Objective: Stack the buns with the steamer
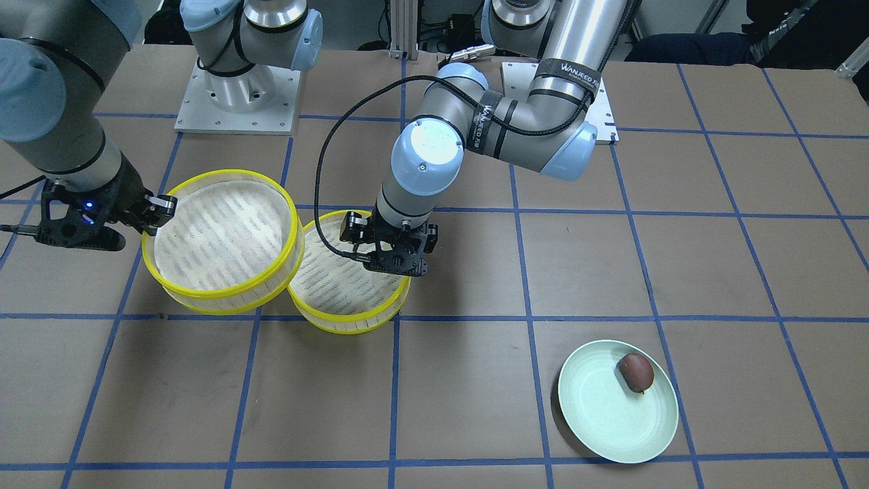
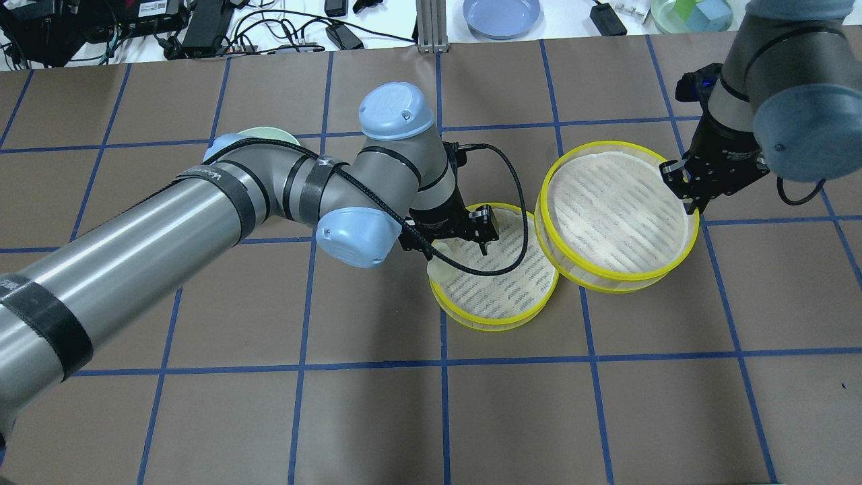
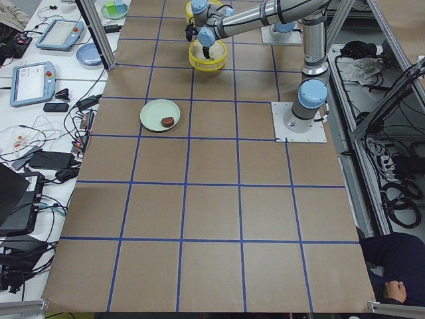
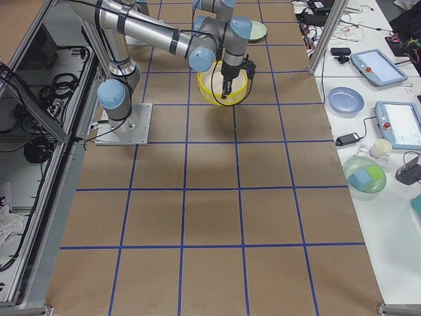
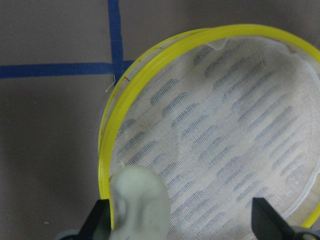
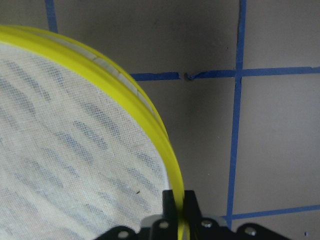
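One black strap (image 1: 567, 68) on the left arm reads "WANJEED". First steamer tier (image 2: 495, 322) sits under the left gripper (image 2: 458, 249), fingers spread; the cream-white bun (image 5: 140, 205) lies inside at its rim, long axis along the rim. Second steamer tier (image 1: 224, 293) is held in the air just beside it, rim pinched by the right gripper (image 1: 159, 210). Dark brown bun (image 1: 635, 372) lies on the pale green plate (image 1: 604, 428), long axis diagonal.
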